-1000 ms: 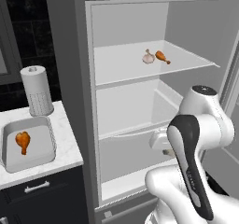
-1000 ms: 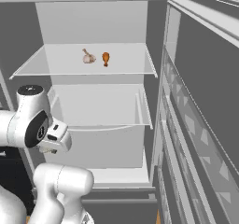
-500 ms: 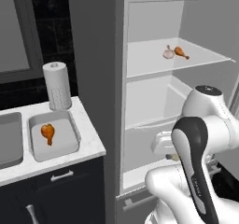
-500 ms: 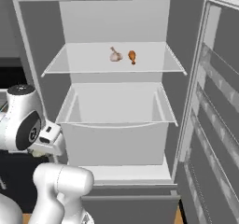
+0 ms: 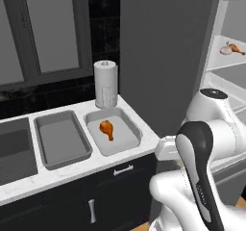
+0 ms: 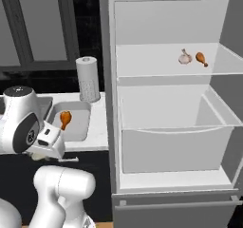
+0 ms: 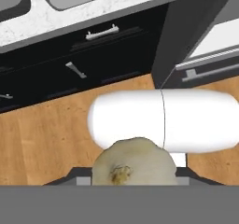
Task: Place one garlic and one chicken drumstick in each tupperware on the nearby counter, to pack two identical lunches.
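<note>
- Kitchen: dark cabinets below a pale marbled surface [image 5: 120, 165], a tall fridge [image 6: 171, 103] standing open to its right, wood floor [image 7: 42, 139] seen in the hand view.
- Fridge upper shelf [image 6: 156, 68]: one garlic [image 6: 185, 57] and one drumstick [image 6: 201, 58] lie just beside each other, not yet taken.
- Sink basin [image 5: 14, 150] at the far left of the surface, beside the two trays.
- Left tray [image 5: 62, 138]: nothing in it.
- Right tray [image 5: 114, 131]: holds one drumstick [image 5: 107, 129] near its middle; no garlic in it. It stands nearest the fridge.
- Paper towel roll [image 5: 105, 84] upright behind the right tray, near the wall.
- Claw [image 7: 134, 171]: in the hand view a pale garlic bulb [image 7: 134, 164] sits right at its tips, low in the picture, so it reads as clamped on the bulb. The fingers themselves show on both sides of it. The hand looks down at floor and cabinet fronts, off the surface edge.
- Step in hand (judgement): carrying a garlic from fridge to a tray, most likely the right one, to pair with its drumstick.
- Progress (judgement): first lunch half packed; second tray and both shelf items remain.
- Next move calls for (judgement): lift the hand above surface level, bring it over the right tray clear of the rim and of the drumstick, lower, then release.
</note>
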Motion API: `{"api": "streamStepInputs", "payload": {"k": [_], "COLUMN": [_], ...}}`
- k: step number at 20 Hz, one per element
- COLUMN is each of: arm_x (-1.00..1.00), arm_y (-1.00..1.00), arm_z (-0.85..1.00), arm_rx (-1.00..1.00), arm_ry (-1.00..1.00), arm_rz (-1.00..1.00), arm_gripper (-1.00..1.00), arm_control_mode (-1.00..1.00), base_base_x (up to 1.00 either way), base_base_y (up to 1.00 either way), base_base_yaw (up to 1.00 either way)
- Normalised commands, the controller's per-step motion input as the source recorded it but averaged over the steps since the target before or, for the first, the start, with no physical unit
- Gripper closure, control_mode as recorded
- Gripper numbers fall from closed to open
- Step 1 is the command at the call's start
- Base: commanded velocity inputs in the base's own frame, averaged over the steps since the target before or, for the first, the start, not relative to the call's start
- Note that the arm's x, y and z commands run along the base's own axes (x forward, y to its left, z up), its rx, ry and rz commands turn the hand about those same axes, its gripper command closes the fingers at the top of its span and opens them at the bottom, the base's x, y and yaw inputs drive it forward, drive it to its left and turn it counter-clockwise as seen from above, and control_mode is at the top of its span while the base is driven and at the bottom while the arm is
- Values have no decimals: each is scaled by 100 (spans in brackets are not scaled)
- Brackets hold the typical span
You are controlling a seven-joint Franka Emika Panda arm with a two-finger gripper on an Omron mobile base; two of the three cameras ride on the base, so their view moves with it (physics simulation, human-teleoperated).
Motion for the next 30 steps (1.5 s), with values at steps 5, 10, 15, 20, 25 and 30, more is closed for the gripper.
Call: {"api": "streamStepInputs", "payload": {"k": [5, 10, 15, 20, 25, 30], "arm_x": [0, 28, 97, 100, 100, 100], "arm_y": [0, 0, 28, 52, 42, 1], "arm_z": [0, -15, -34, -20, -11, -37], "arm_rx": [0, 0, -1, -7, -8, 0], "arm_ry": [0, 0, -4, -16, -10, 1], "arm_rz": [0, -2, -9, -7, -3, -2], "arm_gripper": [100, 100, 100, 100, 100, 100], "arm_control_mode": [100, -100, -100, -100, -100, -100], "base_base_x": [95, 41, 0, 0, 0, 0], "base_base_y": [42, 1, 0, 0, 0, 0], "base_base_yaw": [-6, -3, 0, 0, 0, 0]}}
